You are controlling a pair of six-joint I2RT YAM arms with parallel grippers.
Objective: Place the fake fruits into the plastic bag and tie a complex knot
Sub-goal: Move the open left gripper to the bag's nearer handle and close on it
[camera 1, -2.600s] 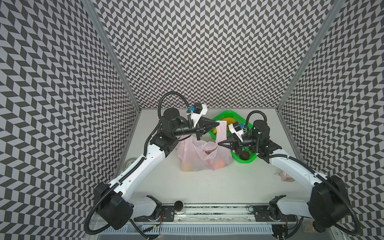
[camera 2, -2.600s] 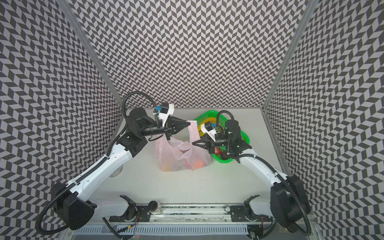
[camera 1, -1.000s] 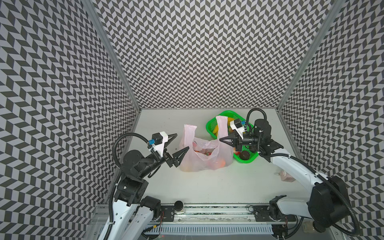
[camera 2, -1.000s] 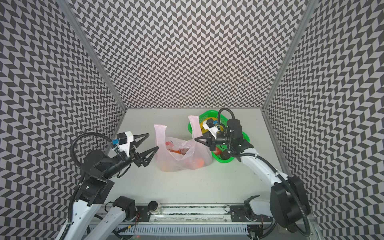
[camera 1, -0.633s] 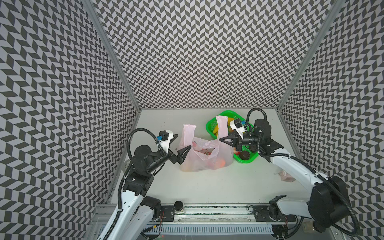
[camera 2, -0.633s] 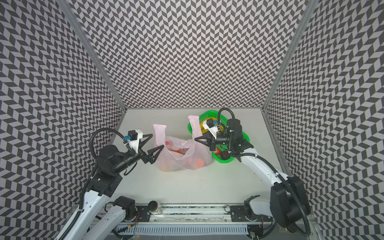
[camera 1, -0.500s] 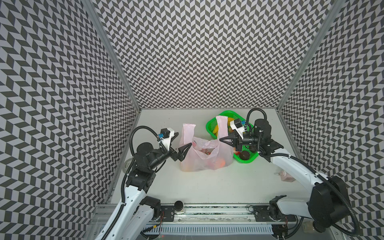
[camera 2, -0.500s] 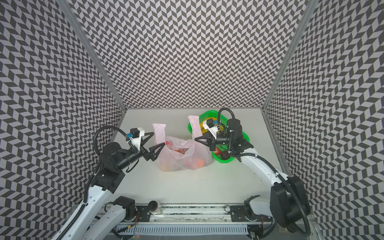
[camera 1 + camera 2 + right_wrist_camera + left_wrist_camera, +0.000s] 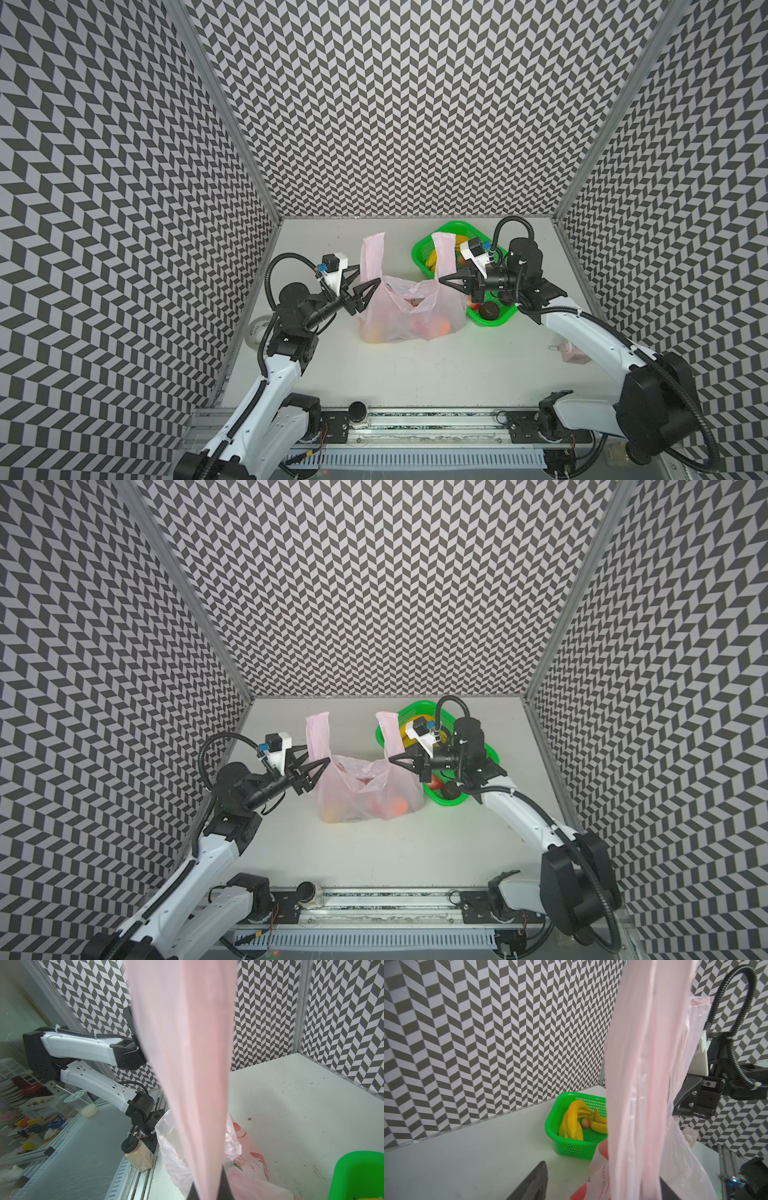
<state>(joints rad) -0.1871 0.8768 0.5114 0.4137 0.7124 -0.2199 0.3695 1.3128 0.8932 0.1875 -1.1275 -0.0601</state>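
Observation:
The plastic bag (image 9: 409,316) (image 9: 365,789) stands mid-table with both handles upright. Orange fake fruits (image 9: 441,326) (image 9: 397,806) show through its film. My left gripper (image 9: 368,274) (image 9: 318,754) (image 9: 602,1169) is open, its jaws on either side of the left handle (image 9: 371,255) (image 9: 637,1084), which lies against one finger. My right gripper (image 9: 441,279) (image 9: 390,759) (image 9: 207,1180) is shut on the right handle (image 9: 441,255) (image 9: 187,1064). More fruits lie in the green basket (image 9: 494,324) (image 9: 556,1126): yellow bananas (image 9: 572,1120) and a dark ball (image 9: 488,309). No knot shows.
The basket stands against the bag's right side, under my right wrist. A pale pink bottle (image 9: 572,353) lies by the right wall. A black-capped jar (image 9: 359,412) (image 9: 139,1154) sits on the front rail. A clear cup (image 9: 258,332) stands beyond the left edge.
My left arm came forward from the front left to the bag's left handle, and its jaws have narrowed around it. My right gripper kept its hold and stayed put.

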